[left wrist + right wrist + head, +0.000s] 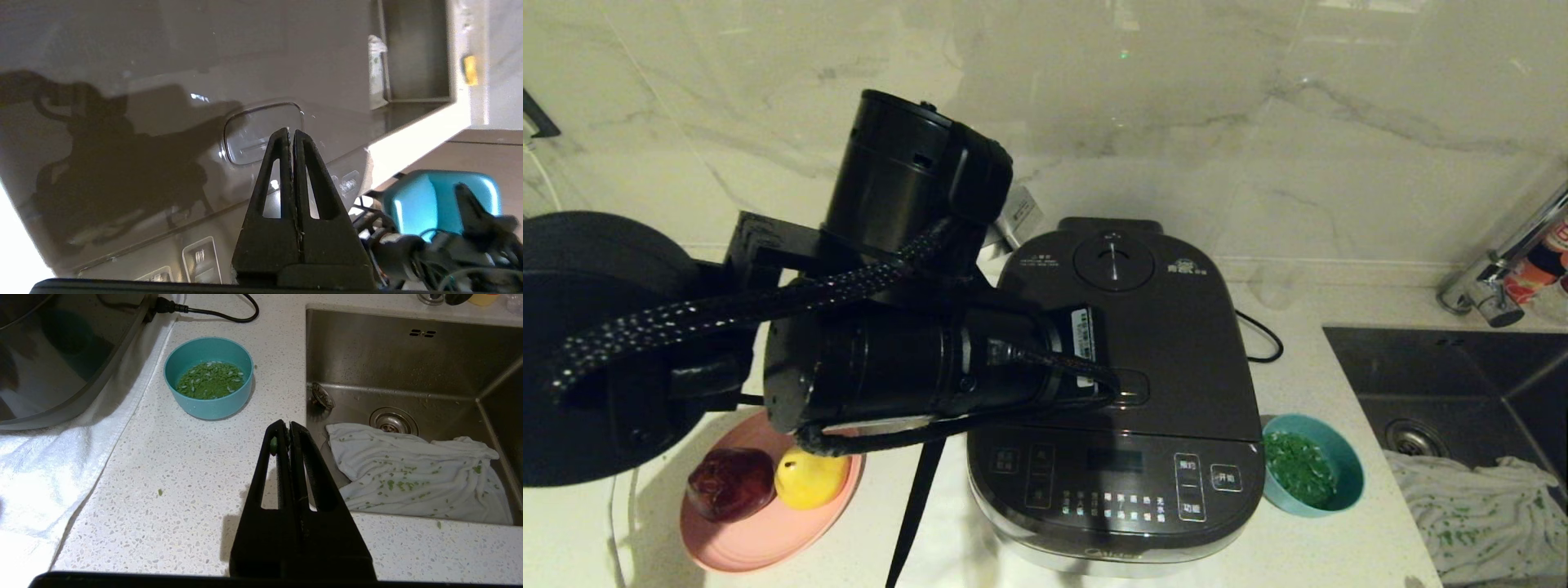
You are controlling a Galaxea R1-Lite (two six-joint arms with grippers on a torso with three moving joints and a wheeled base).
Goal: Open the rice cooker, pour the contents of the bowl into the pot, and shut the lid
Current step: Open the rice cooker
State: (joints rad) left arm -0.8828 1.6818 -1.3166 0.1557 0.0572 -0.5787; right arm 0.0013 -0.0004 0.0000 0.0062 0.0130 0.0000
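Note:
The dark grey rice cooker [1119,482] stands mid-counter with its lid [1168,327] down, so the pot is hidden. My left arm [915,367] reaches over it. In the left wrist view my left gripper [291,131] is shut, tips just over the rectangular release button [253,134]; whether they touch it I cannot tell. The teal bowl [1311,474] of chopped green sits on the counter right of the cooker, also seen as the bowl [209,375]. My right gripper [289,424] is shut and empty, hovering over the counter in front of the bowl, near the sink edge.
A pink plate [760,539] with a red and a yellow fruit lies left of the cooker. The sink [1462,384] on the right holds a white towel [412,473]. A faucet [1499,278] stands behind it. A white cloth [61,469] lies under the cooker; its cord [220,312] runs behind.

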